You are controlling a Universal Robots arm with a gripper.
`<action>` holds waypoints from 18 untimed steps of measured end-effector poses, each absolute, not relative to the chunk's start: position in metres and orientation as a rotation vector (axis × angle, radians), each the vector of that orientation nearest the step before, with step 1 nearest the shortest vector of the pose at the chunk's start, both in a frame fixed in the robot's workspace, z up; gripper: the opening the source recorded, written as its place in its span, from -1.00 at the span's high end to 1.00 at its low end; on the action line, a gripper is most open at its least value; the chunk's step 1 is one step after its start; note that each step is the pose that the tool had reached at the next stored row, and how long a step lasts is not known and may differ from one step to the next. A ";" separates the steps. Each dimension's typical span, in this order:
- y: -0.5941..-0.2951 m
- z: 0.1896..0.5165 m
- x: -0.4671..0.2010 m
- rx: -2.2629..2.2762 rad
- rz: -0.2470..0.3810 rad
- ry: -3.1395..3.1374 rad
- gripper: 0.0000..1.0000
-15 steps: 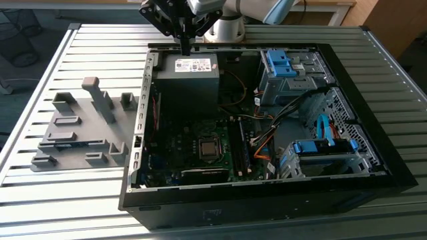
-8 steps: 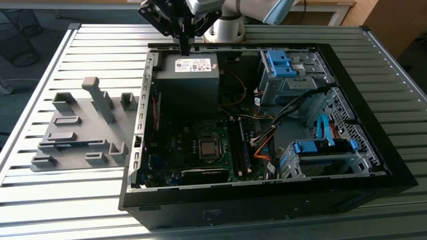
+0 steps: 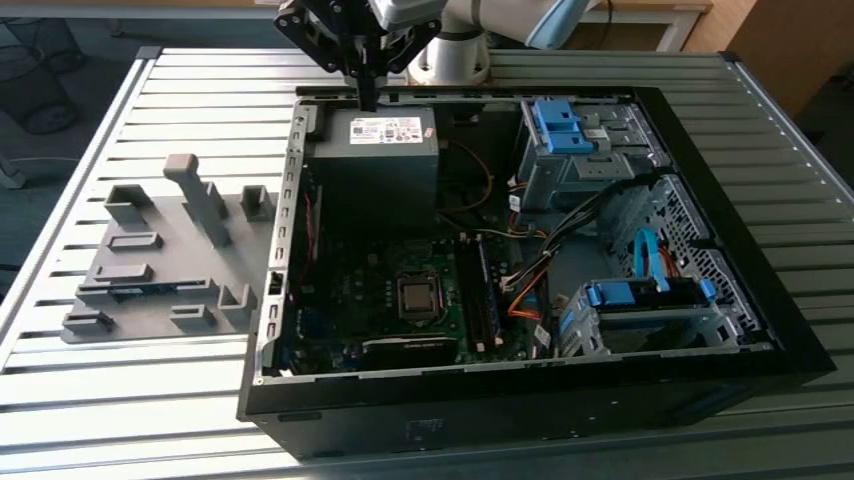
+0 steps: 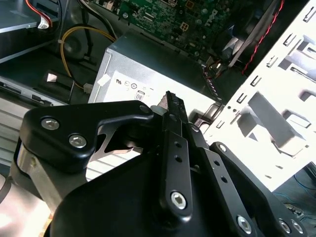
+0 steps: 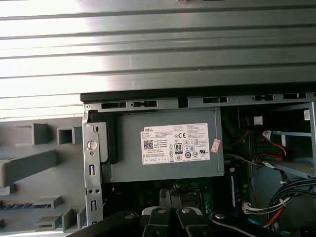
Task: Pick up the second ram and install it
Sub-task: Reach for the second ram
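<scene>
**Exterior view.** The second ram (image 3: 147, 291), a thin, flat blue-green strip, lies in the grey holder tray (image 3: 154, 312) on the exterior view's left. It is well apart from the gripper (image 3: 367, 98), so neither pick-up nor installation is judged done. The gripper hangs over the far end of the open computer case (image 3: 534, 400), above the power supply (image 3: 380, 135), a boxy grey metal unit with a pale label. The claw looks clenched and empty. The table (image 3: 200, 80) is ribbed metal slats.

**Second wrist view.** The gripper (image 4: 169, 98) is matte black linkage with bright screw heads. Its fingers meet at the tips with nothing between them.

**First wrist view.** The strip (image 5: 22, 205) sits in the moulded plastic holder (image 5: 29, 165), beside the case wall. The gripper (image 5: 170, 193) hangs over the grey power supply.
</scene>
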State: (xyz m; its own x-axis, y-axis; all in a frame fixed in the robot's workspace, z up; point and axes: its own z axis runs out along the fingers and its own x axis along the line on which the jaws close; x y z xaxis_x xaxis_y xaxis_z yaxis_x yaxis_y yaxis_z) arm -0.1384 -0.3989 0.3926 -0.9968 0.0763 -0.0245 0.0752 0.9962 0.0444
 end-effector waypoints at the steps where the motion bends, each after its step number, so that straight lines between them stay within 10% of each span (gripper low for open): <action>1: -0.399 0.393 -0.139 0.118 0.068 3.112 0.79; 18: -0.399 0.392 -0.148 0.118 0.068 3.112 0.79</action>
State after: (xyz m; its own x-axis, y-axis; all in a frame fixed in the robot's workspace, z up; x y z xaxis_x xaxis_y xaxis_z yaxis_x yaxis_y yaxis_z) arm -0.1476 -0.3989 0.3924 -0.9968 0.0763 -0.0245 0.0751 0.9962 0.0444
